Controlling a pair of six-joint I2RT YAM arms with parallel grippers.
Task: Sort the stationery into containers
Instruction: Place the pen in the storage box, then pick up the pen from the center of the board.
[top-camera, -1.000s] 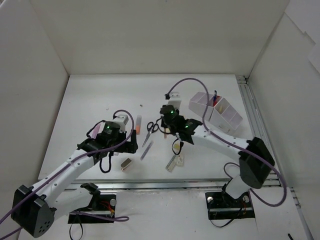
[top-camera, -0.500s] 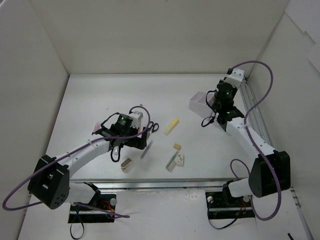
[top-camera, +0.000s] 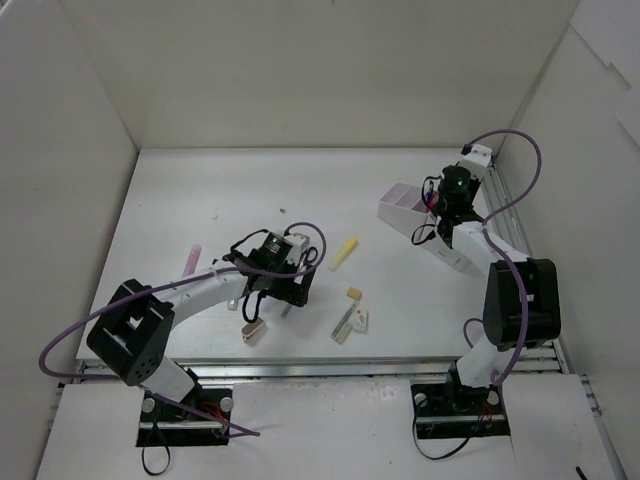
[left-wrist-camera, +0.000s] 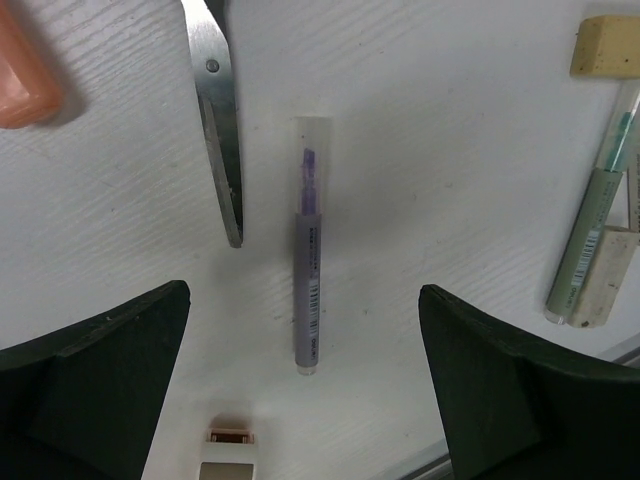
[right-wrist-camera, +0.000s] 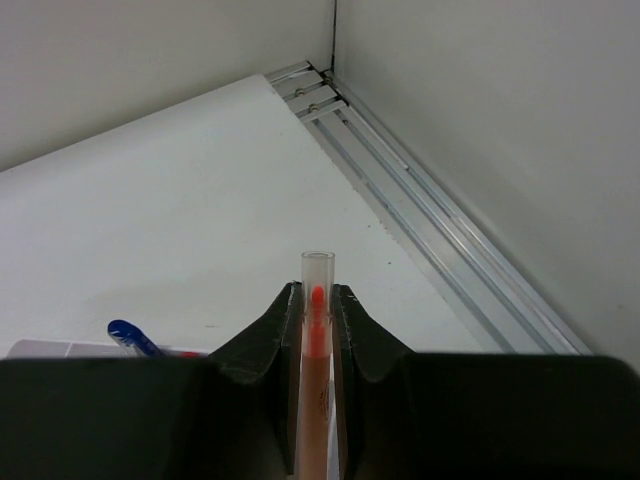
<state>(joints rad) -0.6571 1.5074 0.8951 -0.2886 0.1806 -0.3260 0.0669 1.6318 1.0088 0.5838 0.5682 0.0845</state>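
The left end effector (left-wrist-camera: 303, 310) hangs released, fingers wide, straight above a thin purple pen with a clear cap (left-wrist-camera: 309, 250). The pen lies flat on the white surface (top-camera: 190, 190), around the middle and toward the near edge. In the wrist view the pen sits centred in the gap and touches neither finger. Its long axis runs crosswise to the line along which the fingers would close, so I judge that a straight descent and a squeeze would catch the barrel across its width. A steel scissors blade (left-wrist-camera: 222, 130) lies just beside the pen, roughly parallel and apart from it; the finger on that side may brush its tip on the way down. The left arm is clearly the nearer one. The right end effector (right-wrist-camera: 317, 300) is at the far right, clenched on an orange marker with a clear cap (right-wrist-camera: 317, 345), above the white divided plastic tray (top-camera: 397, 205), where a blue pen (right-wrist-camera: 130, 335) already rests.
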